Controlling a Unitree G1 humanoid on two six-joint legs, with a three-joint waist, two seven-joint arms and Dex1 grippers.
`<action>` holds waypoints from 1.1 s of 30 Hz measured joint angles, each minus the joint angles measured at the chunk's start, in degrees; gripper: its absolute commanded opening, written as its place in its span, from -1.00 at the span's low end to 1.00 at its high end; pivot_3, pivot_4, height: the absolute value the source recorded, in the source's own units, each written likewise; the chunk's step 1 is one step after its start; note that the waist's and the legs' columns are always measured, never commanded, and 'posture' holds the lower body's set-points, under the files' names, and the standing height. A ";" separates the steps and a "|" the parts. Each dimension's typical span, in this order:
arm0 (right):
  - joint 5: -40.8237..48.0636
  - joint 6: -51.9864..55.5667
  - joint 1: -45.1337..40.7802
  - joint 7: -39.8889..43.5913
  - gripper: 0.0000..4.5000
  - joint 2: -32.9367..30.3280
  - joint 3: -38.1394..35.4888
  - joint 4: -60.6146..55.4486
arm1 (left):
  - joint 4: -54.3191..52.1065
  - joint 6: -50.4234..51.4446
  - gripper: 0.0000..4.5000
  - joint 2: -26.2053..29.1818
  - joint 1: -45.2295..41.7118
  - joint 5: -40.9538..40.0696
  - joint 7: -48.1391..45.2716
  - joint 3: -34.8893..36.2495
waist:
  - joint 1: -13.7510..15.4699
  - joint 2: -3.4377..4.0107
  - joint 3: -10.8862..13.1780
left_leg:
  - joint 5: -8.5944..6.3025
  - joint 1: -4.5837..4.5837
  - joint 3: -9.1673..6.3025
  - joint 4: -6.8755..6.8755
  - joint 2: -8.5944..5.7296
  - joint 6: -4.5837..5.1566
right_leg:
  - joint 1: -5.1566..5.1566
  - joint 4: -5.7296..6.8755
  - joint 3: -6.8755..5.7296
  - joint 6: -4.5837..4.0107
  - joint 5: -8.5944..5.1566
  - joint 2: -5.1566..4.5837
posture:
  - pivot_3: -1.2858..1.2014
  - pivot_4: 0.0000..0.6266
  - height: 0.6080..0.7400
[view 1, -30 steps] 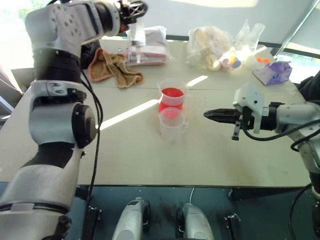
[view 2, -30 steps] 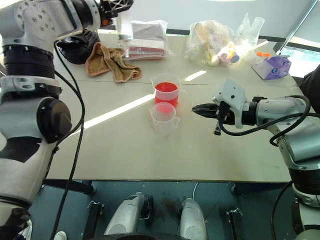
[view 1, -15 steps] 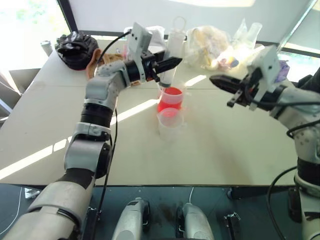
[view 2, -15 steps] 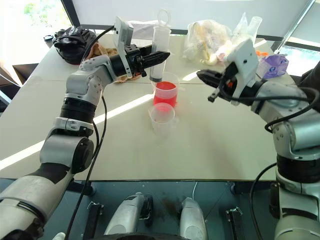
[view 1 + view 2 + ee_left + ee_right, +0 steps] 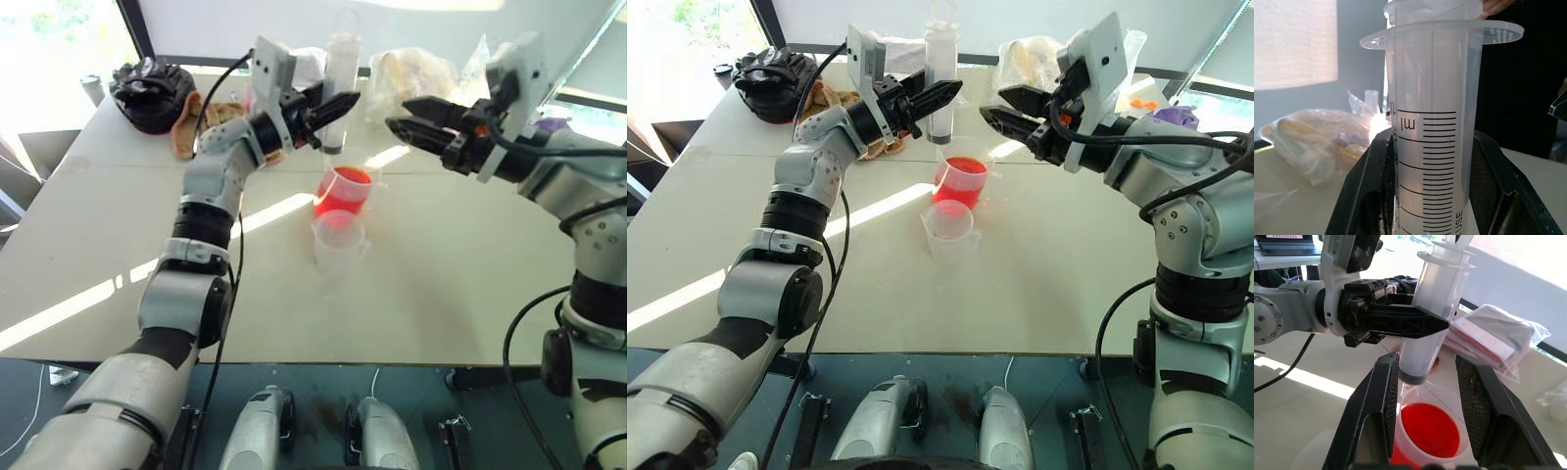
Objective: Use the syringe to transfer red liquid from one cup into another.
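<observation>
Syringe, large, clear plastic, flanged top, printed ml scale, dark plunger seal near its lower end [image 5: 941, 73]: held upright in the air by the left gripper [image 5: 942, 95], whose two black fingers are clamped on either side of the barrel; its lower end hangs just above the larger cup.

Larger clear plastic measuring beaker with pouring lip [image 5: 963, 179]: stands on the pale table [image 5: 1058, 284], holding the bright red liquid [image 5: 1430, 430].

Smaller, narrower clear plastic beaker with flared rim [image 5: 951, 228]: stands just in front of the larger one, nearer the robot; contents cannot be judged.

Right gripper [image 5: 1004, 106]: raised beside the syringe, fingers spread apart and holding nothing, pointing toward the barrel.

Background items on the far side of the table: brown crumpled cloth [image 5: 186, 125]; black bag [image 5: 774, 74]; clear bag with pale contents [image 5: 416, 76]; flat transparent packet with red and white contents [image 5: 1493, 338].
</observation>
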 measured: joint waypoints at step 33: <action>1.18 4.40 -8.96 -6.16 -0.19 1.45 1.69 5.41 | 0.53 -19.13 -0.38 -4.92 9.90 5.45 3.04 -1.25 | -0.08 0.03 -0.02 | 0.04 0.00 0.03 -0.01 0.01 0.06 | -0.04 0.01 0.01 0.02 0.06 -0.02 | 0.03 -0.52 1.00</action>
